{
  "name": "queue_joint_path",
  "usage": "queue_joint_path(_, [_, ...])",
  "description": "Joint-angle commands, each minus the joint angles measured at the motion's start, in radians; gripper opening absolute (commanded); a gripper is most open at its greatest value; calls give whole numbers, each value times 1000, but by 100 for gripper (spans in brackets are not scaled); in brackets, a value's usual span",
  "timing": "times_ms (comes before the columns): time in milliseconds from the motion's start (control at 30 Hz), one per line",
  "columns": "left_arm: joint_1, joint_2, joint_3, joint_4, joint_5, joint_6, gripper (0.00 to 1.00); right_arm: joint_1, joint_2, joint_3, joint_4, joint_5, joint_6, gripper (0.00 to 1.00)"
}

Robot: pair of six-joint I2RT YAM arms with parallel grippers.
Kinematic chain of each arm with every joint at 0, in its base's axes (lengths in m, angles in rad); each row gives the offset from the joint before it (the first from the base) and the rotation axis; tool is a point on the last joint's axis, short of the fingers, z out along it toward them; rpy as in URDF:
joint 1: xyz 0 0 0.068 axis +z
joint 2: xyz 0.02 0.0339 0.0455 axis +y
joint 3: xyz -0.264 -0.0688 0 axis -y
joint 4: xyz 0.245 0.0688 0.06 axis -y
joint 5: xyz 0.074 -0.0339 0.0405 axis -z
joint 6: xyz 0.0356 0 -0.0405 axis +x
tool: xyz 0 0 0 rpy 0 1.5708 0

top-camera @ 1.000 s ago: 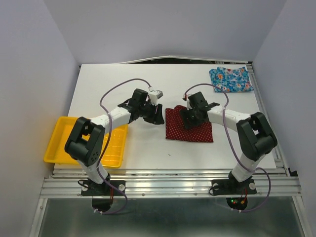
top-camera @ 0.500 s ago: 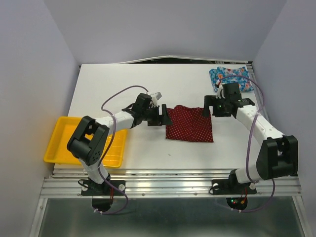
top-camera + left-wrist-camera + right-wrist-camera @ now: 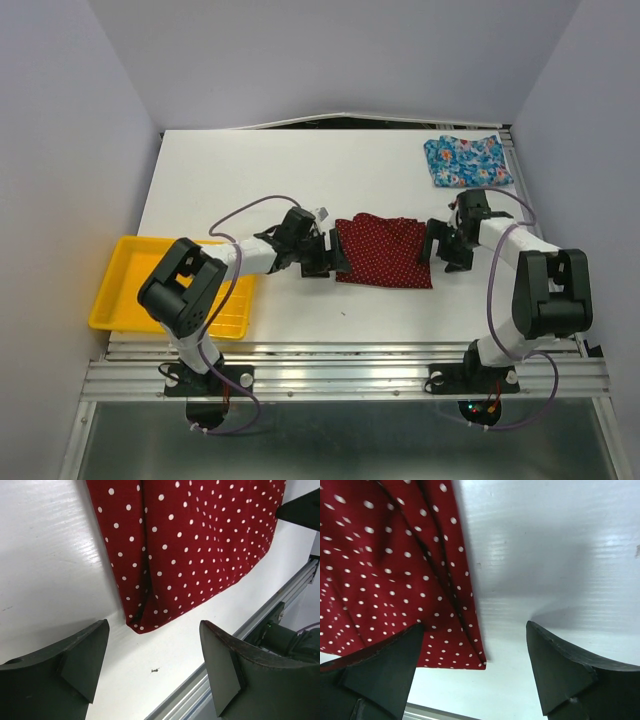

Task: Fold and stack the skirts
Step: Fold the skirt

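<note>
The dark red dotted skirt (image 3: 385, 250) lies folded flat at the table's middle. My left gripper (image 3: 335, 262) is open, low over the table at the skirt's near left corner (image 3: 142, 625), empty. My right gripper (image 3: 440, 250) is open, low at the skirt's near right corner (image 3: 470, 650), empty. The skirt also shows in the left wrist view (image 3: 200, 540) and the right wrist view (image 3: 385, 575). The blue floral skirt (image 3: 467, 160) lies folded at the far right corner of the table.
A yellow tray (image 3: 120, 290) sits at the near left, partly under the left arm. The table's metal rail (image 3: 340, 355) runs along the near edge. A small dark speck (image 3: 156, 670) lies on the table between my left fingers.
My right arm swung from near the blue skirt down to the red skirt's near right corner. My left gripper moved lower at the near left corner. The red skirt's top edge stayed where it was.
</note>
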Motion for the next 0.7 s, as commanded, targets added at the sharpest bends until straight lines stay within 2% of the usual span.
queue_joint_path(0, [-7, 45, 55, -8, -56, 1, 83, -2, 24, -56, 53, -61, 13, 86])
queue_joint_path(367, [-7, 173, 189, -95, -133, 12, 75, -2, 133, -78, 174, -85, 22, 76])
queue_joint_path(467, [-9, 195, 212, -114, -150, 8, 68, -2, 150, -76, 187, -84, 25, 67])
queue_joint_path(567, [-14, 218, 250, -121, -160, 10, 54, -2, 142, -70, 212, -76, 40, 52])
queue_joint_path(600, [-21, 227, 265, -124, -167, 12, 49, -2, 139, -66, 223, -70, 46, 42])
queue_joint_path(667, [-32, 264, 331, -159, -180, 31, 40, -2, 133, -55, 245, -46, 59, 31])
